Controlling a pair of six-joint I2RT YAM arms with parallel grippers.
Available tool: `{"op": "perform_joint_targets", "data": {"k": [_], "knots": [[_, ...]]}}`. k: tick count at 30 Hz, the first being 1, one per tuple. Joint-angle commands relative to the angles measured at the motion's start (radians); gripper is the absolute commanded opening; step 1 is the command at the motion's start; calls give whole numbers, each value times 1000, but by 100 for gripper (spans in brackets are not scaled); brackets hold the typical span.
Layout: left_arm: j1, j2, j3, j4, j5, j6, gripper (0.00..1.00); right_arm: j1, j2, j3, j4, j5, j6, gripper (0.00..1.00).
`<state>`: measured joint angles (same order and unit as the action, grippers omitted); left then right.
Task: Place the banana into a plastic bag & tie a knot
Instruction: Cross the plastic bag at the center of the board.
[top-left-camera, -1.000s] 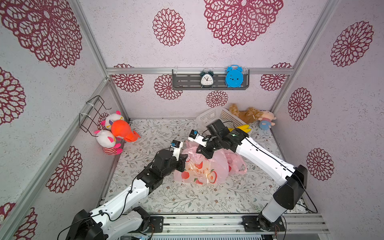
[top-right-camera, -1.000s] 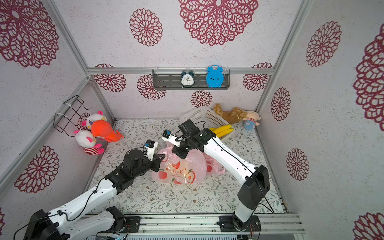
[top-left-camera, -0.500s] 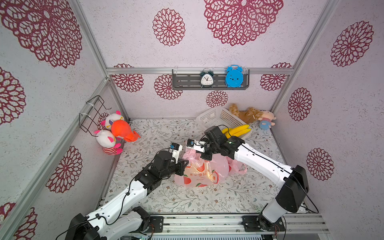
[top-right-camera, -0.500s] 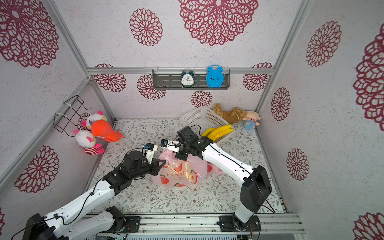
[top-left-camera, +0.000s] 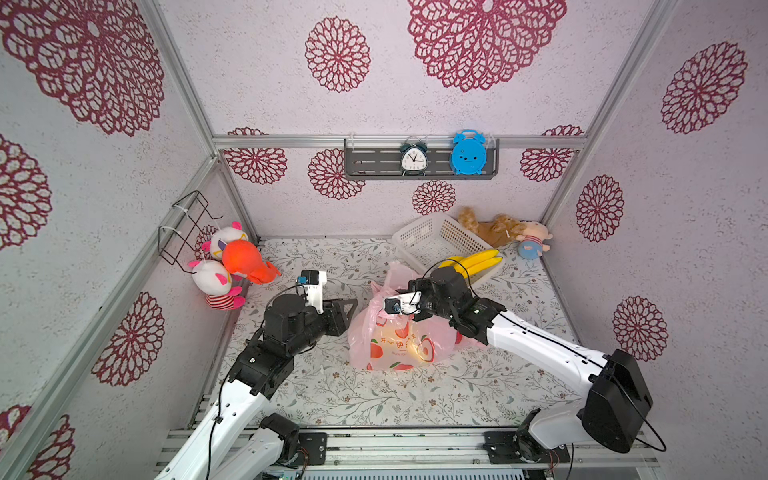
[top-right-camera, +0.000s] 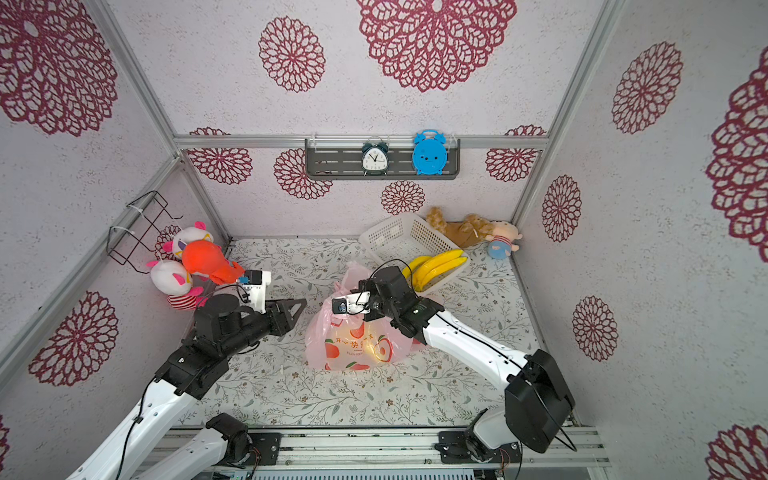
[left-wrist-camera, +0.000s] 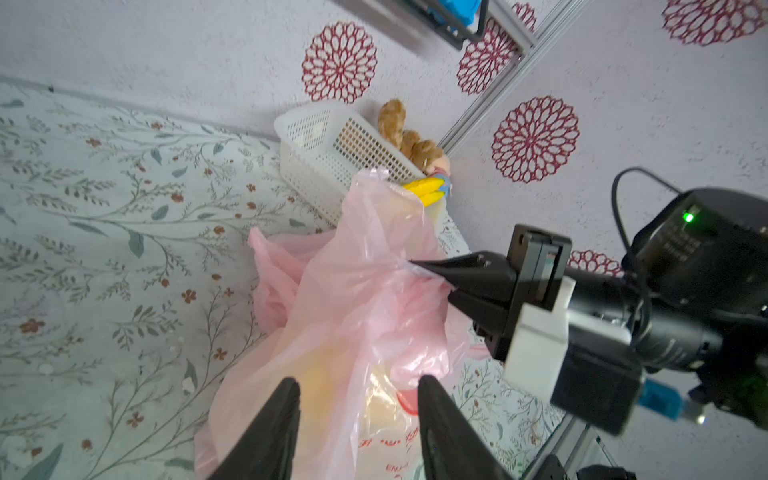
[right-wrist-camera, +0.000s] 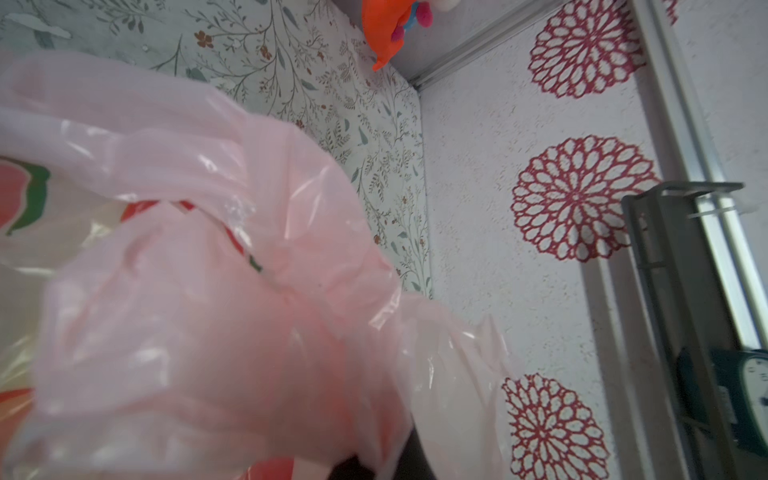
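The pink plastic bag (top-left-camera: 395, 345) sat near the middle of the flowered table (top-left-camera: 374, 395), bulging, with fruit pictures printed on its near side. Something yellowish showed through the plastic in the left wrist view, but what it was could not be told.

The right gripper (left-wrist-camera: 419, 268) reached in from the right over the top of the bag. Its fingers (left-wrist-camera: 469, 270) were closed together to a point and pinched a gathered fold of the bag's upper plastic. In the right wrist view the pink plastic filled most of the picture and hid the fingers.

The left gripper (left-wrist-camera: 357, 390) lay just to the left of the bag, pointing at it. Its two fingers (left-wrist-camera: 274, 424) stood clearly apart, about half spread, and clamped nothing. Whether their tips touched the plastic could not be told.

A bunch of bananas (top-left-camera: 478, 259) lay on the near rim of the white basket (top-left-camera: 432, 239) at the far right, just behind the right arm.
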<state>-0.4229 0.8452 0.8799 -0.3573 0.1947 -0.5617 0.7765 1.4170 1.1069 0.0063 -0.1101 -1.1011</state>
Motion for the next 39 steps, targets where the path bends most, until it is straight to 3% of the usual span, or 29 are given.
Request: {"op": "perform_joint_targets", "data": {"k": [1, 10, 15, 19, 23, 28, 31, 35, 39], "knots": [[14, 109, 140, -34, 34, 65, 51, 4, -78, 1, 157, -90, -53, 0], [18, 385, 424, -36, 250, 167, 54, 0, -125, -59, 382, -255, -3, 0], [26, 502, 484, -67, 265, 193, 45, -17, -122, -90, 515, -285, 77, 0], [45, 520, 394, 9, 323, 156, 36, -40, -118, -131, 656, -307, 165, 0], [54, 486, 284, 59, 354, 102, 35, -42, -99, -172, 786, -282, 215, 0], [50, 404, 70, 356, 459, -67, 38, -44, -65, -245, 979, -262, 331, 0], [27, 383, -53, 549, 482, -168, 42, -41, -28, -287, 1088, -250, 421, 0], [-39, 337, -165, 606, 370, -155, 55, -40, 35, -356, 1265, -217, 539, 0], [-127, 343, -240, 770, 295, -192, 68, -39, 103, -378, 1402, -215, 667, 0]]}}
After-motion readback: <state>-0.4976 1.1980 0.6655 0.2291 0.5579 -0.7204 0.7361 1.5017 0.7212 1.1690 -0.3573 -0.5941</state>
